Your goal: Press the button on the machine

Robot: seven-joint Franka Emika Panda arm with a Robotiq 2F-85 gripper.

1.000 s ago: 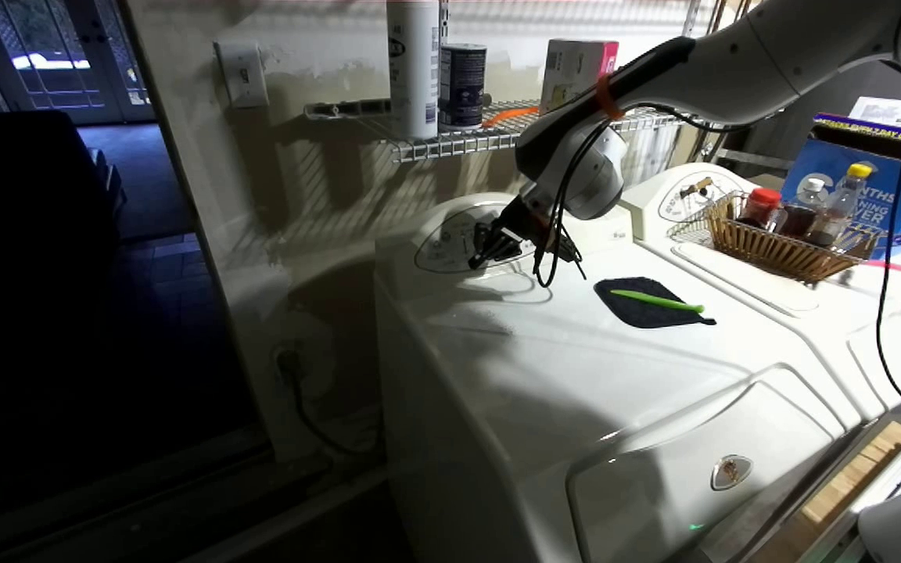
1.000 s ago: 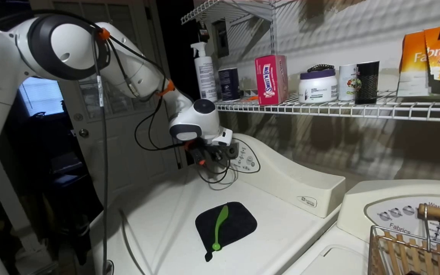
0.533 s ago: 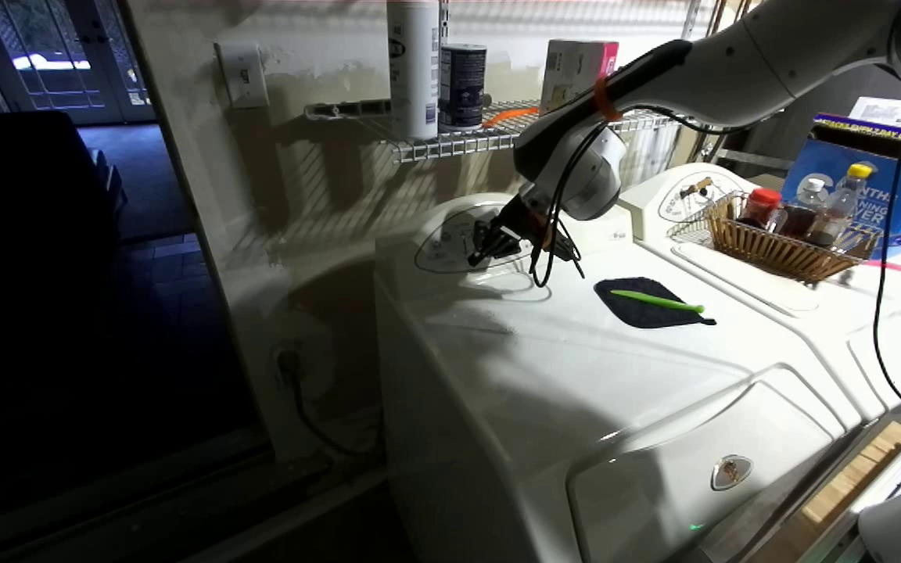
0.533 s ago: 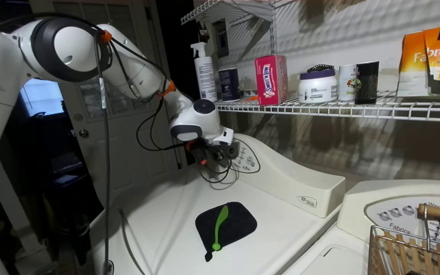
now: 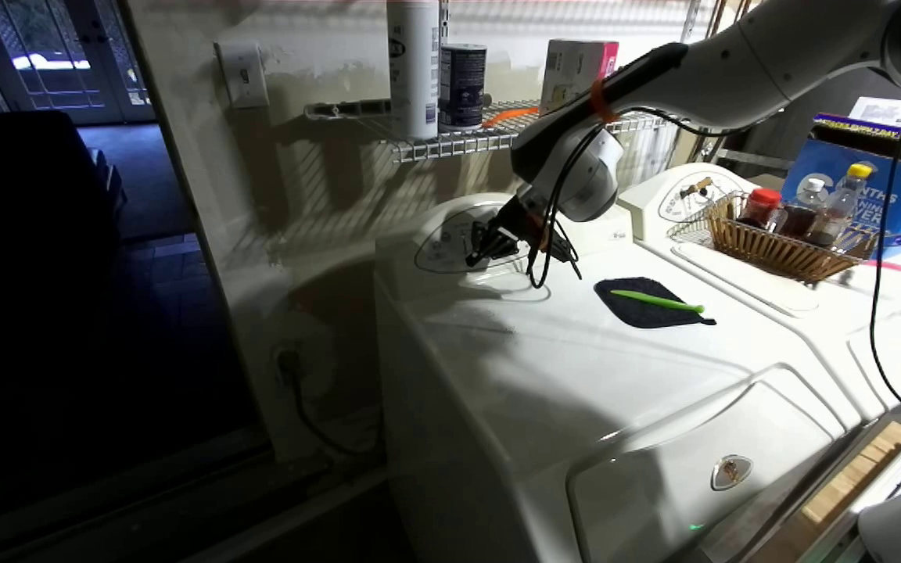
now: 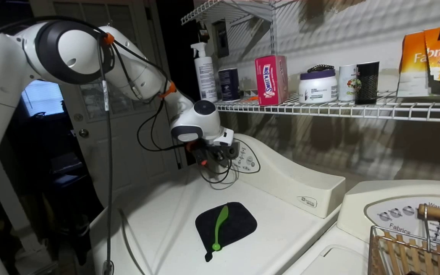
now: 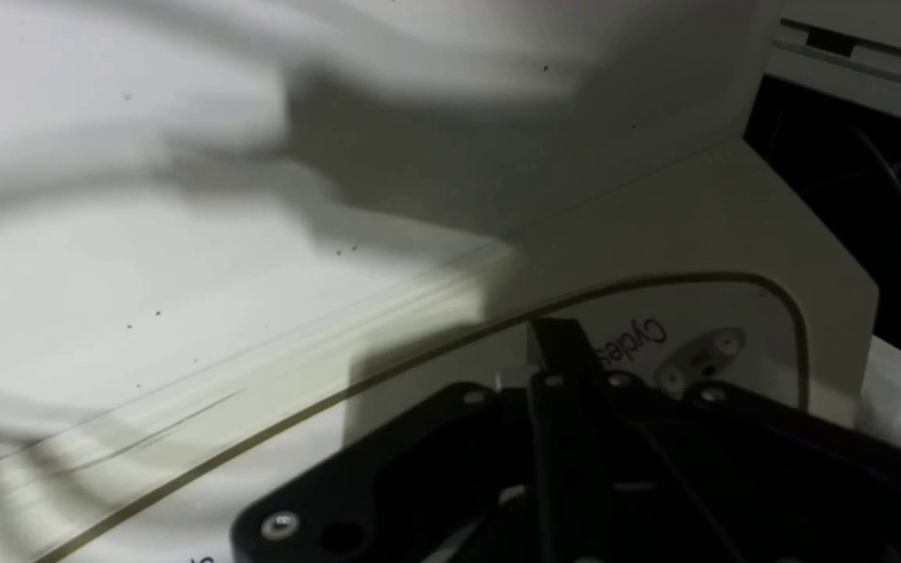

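Observation:
The machine [image 5: 576, 352] is a large white boxy appliance with a smooth top; it also shows in an exterior view [image 6: 159, 233]. Its raised sloped control panel [image 5: 439, 249] holds several small round buttons; no big dial shows. In the wrist view a grey oval with two round buttons [image 7: 701, 361] lies beside the upside-down word "Cycles". My black gripper [image 5: 472, 259] is at the panel, fingers together and empty. In the wrist view the fingertips [image 7: 556, 328] overlap the panel, left of the oval; I cannot tell if they touch. The arm partly hides the panel in an exterior view [image 6: 248, 160].
A dark pot holder [image 5: 634, 315] with a green knife [image 5: 658, 301] lies on the machine's top. A wire shelf [image 6: 319, 110] with bottles and boxes hangs above the panel. A second white appliance [image 6: 357, 217] stands beside it, with a basket [image 5: 795, 254] of bottles on top.
The arm has shifted slightly, its elbow a little lower and its gripper a touch closer along the panel. The gripper stays shut. Nothing else has moved.

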